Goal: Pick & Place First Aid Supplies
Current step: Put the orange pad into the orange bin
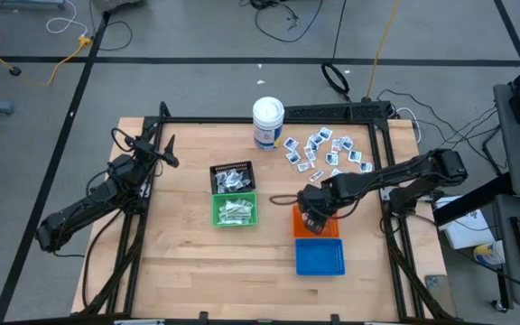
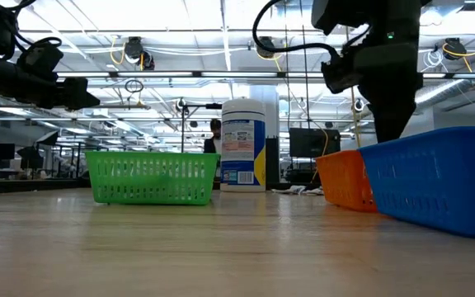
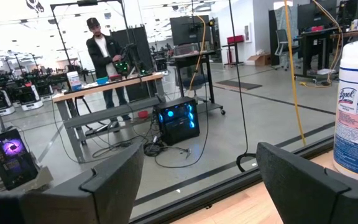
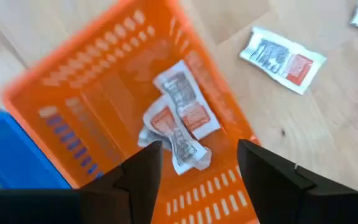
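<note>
Packets lie inside orange basket, centre-right of high view. R gripper hovers over them, fingers apart, gripping nothing. L gripper waits at left, fingers released. Risk: descending now could clip basket rim and shove it against blue basket.

pale wood table; slotted plastic orange basket.

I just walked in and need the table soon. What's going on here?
The robot is sorting small flat wrapped packets from a loose pile on the wooden table into little plastic baskets. The right gripper hangs open over the orange basket, where a few red-printed packets lie. The black basket and green basket hold packets too. The left gripper waits open at the table's left edge.
</note>
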`<act>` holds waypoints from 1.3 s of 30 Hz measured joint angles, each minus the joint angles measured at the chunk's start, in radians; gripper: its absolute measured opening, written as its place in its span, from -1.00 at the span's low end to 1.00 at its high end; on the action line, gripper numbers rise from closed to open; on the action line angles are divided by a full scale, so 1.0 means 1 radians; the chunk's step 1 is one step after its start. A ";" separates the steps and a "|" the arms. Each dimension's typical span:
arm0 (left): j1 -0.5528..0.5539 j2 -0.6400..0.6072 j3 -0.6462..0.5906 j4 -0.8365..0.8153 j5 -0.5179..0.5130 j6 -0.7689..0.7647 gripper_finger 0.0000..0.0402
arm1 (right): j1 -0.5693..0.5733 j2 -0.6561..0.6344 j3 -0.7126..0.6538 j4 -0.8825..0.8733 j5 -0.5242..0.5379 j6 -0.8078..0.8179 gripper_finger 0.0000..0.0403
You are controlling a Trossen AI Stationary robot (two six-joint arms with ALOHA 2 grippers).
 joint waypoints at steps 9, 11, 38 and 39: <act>0.000 0.000 0.000 0.000 0.000 0.000 0.51 | -0.091 -0.048 0.000 -0.004 0.060 0.325 -0.08; 0.000 0.000 0.000 0.000 0.000 0.000 0.52 | -0.110 -0.048 0.000 -0.003 0.084 0.387 -0.11; 0.000 0.000 0.000 0.000 0.000 0.000 0.52 | -0.817 -0.116 -0.001 0.019 0.208 0.214 -0.23; 0.000 0.000 0.000 0.000 0.000 0.000 0.52 | -0.845 -0.116 -0.001 0.029 0.208 0.207 -0.23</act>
